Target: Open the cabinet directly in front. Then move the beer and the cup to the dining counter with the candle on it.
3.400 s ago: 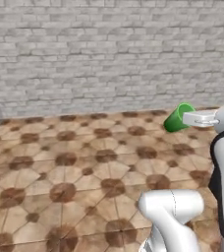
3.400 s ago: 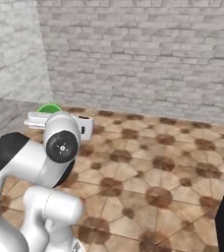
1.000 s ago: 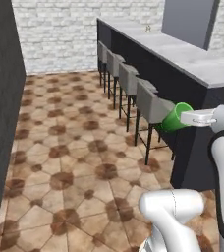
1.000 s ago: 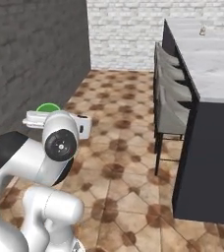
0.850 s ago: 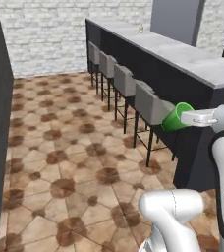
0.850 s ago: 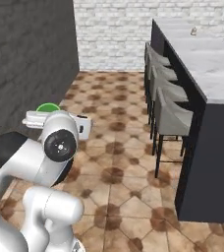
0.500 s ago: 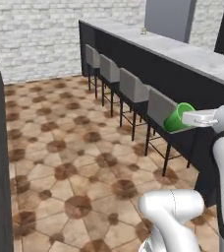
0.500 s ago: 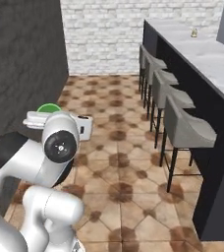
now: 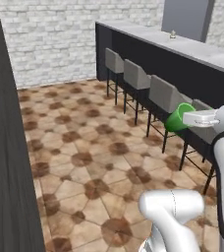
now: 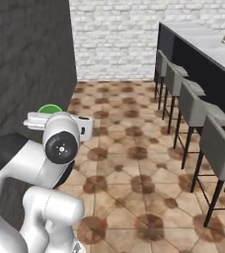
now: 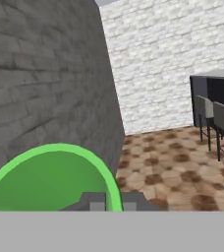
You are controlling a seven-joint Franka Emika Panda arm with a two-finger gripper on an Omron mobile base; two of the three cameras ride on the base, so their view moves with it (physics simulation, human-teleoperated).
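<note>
Since the earlier frames the whole scene has swung round, which is the base driving and turning, not the furniture moving: the bare brick wall that faced the cameras has given way to the dining counter (image 9: 202, 51), now running along the right of both base views. The arm's pose looks unchanged and the cup rides in the same spot in front of the wrist.

The gripper (image 11: 113, 201) is closed on the rim of the cup (image 9: 179, 117), its two dark tips meeting over the green lip at 6 o'clock in the hand view. The cup lies tipped on its side, mouth towards the hand, its bright green body jutting out at 9 o'clock from the wrist in the left base view.

Outward from there, a row of grey stools (image 9: 164, 93) stands tucked against the counter's dark base, and the tiled floor (image 9: 84, 147) is open ahead. Far down the marble top, near 1 o'clock in the left base view, sits a small pale thing that is probably the candle (image 9: 172, 34); it is too small to be sure.

The step in hand appears to be carrying the cup to that counter. To do it well, keep the pinch firm, approach without clipping the stools, and level the cup upright before lowering it onto the marble, set down clear of the candle.
</note>
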